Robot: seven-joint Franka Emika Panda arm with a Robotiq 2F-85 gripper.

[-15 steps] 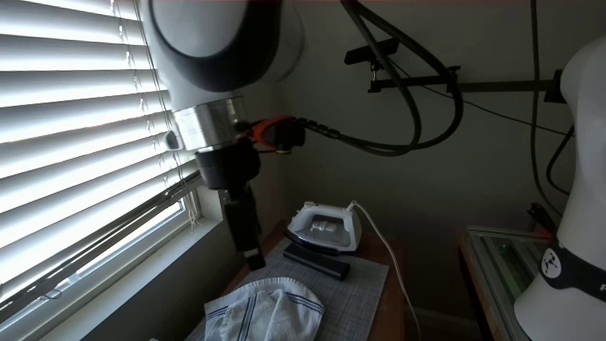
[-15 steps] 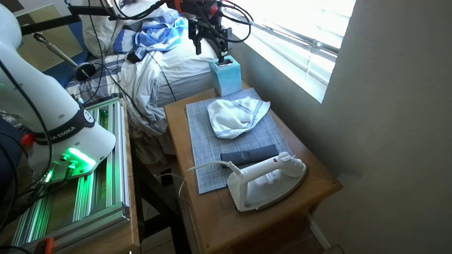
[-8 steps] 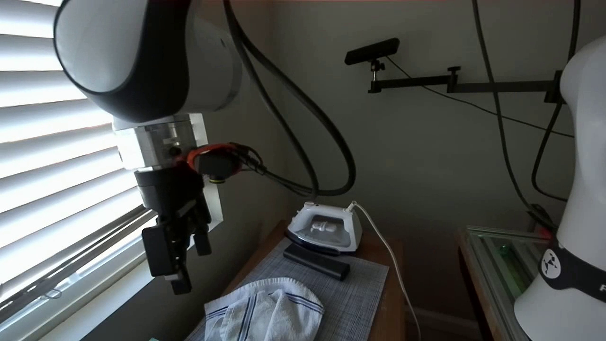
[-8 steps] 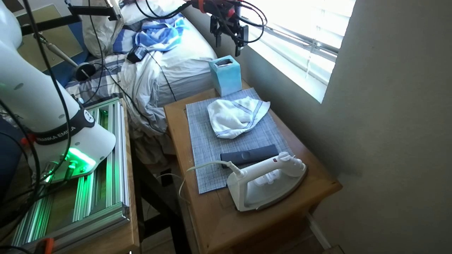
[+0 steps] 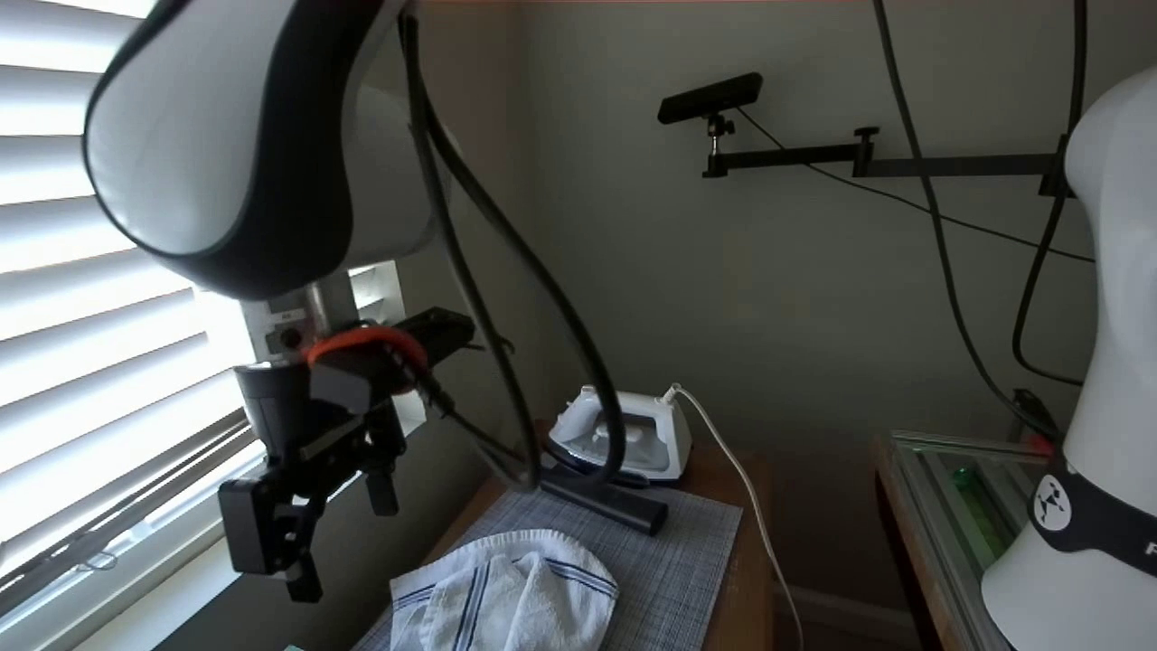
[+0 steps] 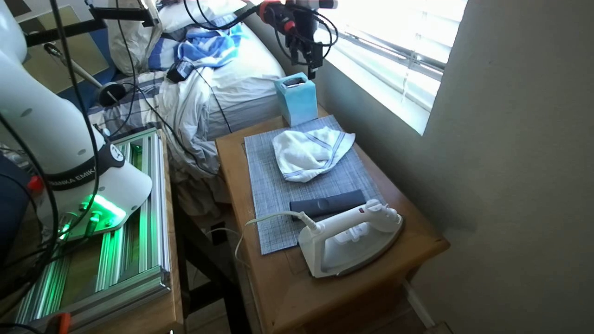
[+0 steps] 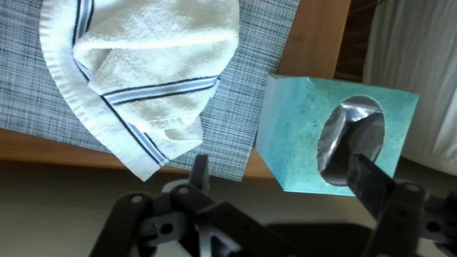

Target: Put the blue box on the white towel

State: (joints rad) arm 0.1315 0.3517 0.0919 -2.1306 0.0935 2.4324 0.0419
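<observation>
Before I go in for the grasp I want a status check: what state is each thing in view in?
Gripper: open, holding nothing.
White towel: rumpled, partly folded over, lying on the gray placemat.
Blue box: upright, top opening uncovered, apart from the towel.
Iron: resting sole down; whether powered, can't tell.
Long dark object: lying flat.
Base light: lit green.
Blinds: lowered, daylight coming through.
Bedding: rumpled.

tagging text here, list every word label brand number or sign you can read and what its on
"ANKA EMIK": black band on the robot's base, ends unclear.
"F", cut at picture edge: black band again.
Round emblem: no letters legible.
Small wrist label: too small to read.
Iron, blue box, white towel: nothing legible.
</observation>
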